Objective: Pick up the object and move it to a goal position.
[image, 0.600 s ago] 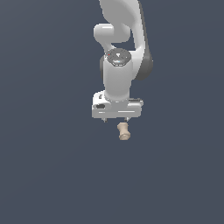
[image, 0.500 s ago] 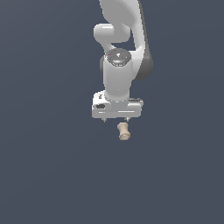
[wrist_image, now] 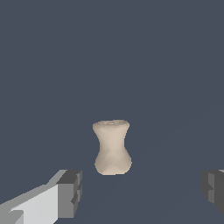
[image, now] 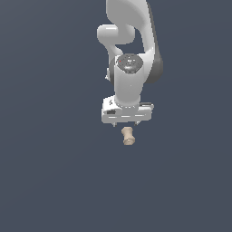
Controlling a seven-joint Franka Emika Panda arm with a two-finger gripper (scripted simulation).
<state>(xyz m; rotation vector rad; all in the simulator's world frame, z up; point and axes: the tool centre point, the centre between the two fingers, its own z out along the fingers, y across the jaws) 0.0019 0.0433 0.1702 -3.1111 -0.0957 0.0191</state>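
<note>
The object is a small beige spool-shaped piece lying on the dark grey floor, just in front of the white gripper in the exterior view. In the wrist view the object lies ahead of the gap between the two fingers, which stand wide apart on either side. The gripper is open and holds nothing. The fingertips are mostly hidden under the hand in the exterior view.
The white arm rises above the hand toward the top of the exterior view. A plain dark grey surface surrounds the object on all sides.
</note>
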